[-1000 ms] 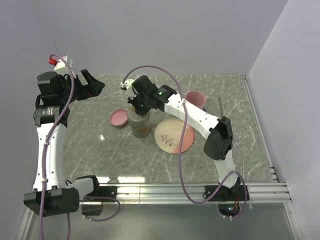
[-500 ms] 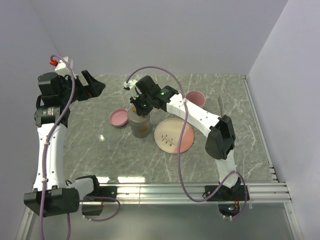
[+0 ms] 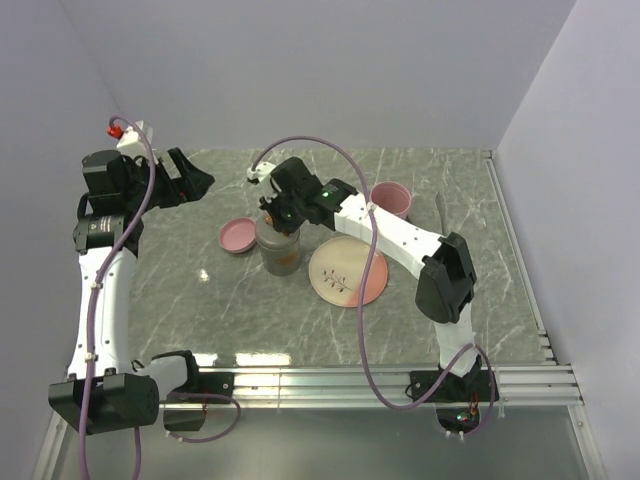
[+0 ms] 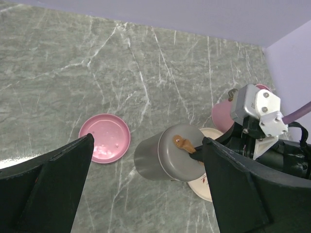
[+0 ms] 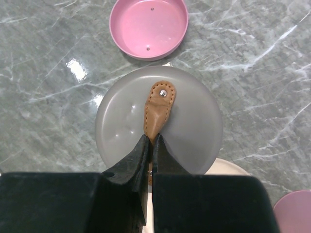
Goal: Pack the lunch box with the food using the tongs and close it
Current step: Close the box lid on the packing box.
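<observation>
The lunch box (image 3: 280,252) is a grey cylinder standing mid-table, and its grey lid (image 5: 194,126) sits on top. A brown leather strap (image 5: 158,109) runs across that lid. My right gripper (image 5: 151,141) is shut on the middle of the strap, directly above the box (image 4: 155,158). My left gripper (image 4: 146,141) hangs open and empty, raised at the far left (image 3: 193,176), well clear of the box. Thin silver tongs (image 3: 440,210) lie at the far right. No food shows in any view.
A cream-and-pink plate (image 3: 347,272) lies just right of the box. A shallow pink dish (image 3: 238,237) lies to the box's left and a pink bowl (image 3: 391,197) behind the plate. A metal rail (image 3: 400,382) edges the near side.
My right gripper has shifted slightly over the lid while keeping its hold on the strap. The left arm has lowered a little.
</observation>
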Robot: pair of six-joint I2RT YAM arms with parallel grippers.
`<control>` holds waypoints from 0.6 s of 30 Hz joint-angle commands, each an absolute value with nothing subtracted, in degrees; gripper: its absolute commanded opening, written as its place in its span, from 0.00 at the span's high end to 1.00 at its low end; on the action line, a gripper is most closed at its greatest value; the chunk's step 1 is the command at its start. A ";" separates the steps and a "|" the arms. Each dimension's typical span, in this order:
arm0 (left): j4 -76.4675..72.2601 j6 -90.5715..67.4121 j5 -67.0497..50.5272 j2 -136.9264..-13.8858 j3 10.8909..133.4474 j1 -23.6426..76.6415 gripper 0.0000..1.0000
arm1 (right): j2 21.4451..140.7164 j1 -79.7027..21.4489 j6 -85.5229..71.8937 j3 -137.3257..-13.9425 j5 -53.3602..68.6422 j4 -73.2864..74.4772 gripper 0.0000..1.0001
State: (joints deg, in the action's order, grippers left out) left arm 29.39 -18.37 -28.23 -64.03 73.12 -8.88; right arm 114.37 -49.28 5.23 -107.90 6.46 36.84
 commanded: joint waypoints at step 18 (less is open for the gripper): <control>32.68 -1.62 -39.46 -64.60 62.67 -15.38 0.03 | 112.59 -50.19 4.92 -111.44 4.74 40.69 0.60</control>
